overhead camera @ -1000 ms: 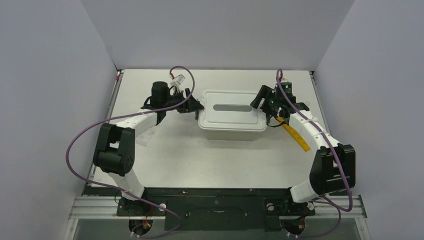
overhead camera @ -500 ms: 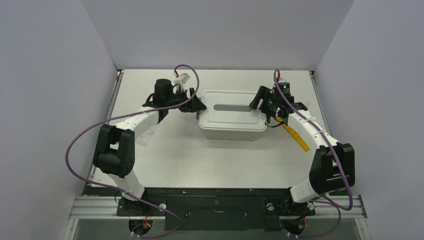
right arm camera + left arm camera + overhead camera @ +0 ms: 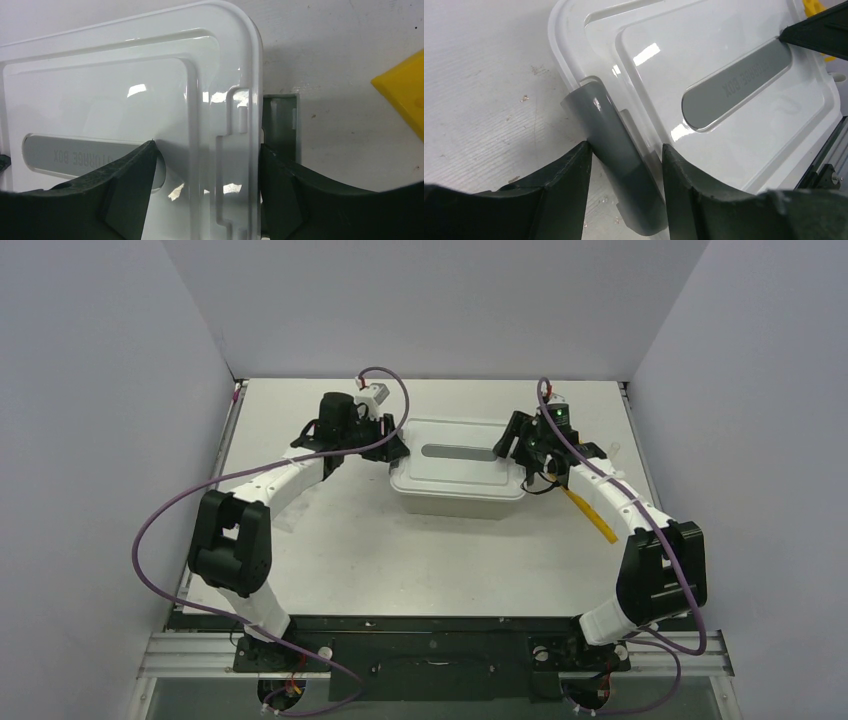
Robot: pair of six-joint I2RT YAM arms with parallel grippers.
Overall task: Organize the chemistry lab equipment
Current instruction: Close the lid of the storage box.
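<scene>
Apart from a small clear vial on the table by the right forearm, no beakers, vials, tubes, forceps, brush or spatula show in any view; they are hidden or out of view. The beige tub (image 3: 460, 502) with its white lid (image 3: 458, 472) stands at the table's middle. My left gripper (image 3: 396, 447) is at the tub's left end, its jaws partly open around the raised grey latch (image 3: 616, 150). My right gripper (image 3: 512, 447) is at the tub's right end. Its jaws are apart and straddle the lid's rim (image 3: 250, 100); one fingertip (image 3: 142, 160) is over the lid and the other over the right grey latch (image 3: 280, 117).
A yellow strip (image 3: 590, 512) lies on the table right of the tub, under the right forearm; its tip shows in the right wrist view (image 3: 402, 92). Grey walls stand close on three sides.
Both grippers have shifted a little toward the back and left. The tub has moved slightly the same way with them.
</scene>
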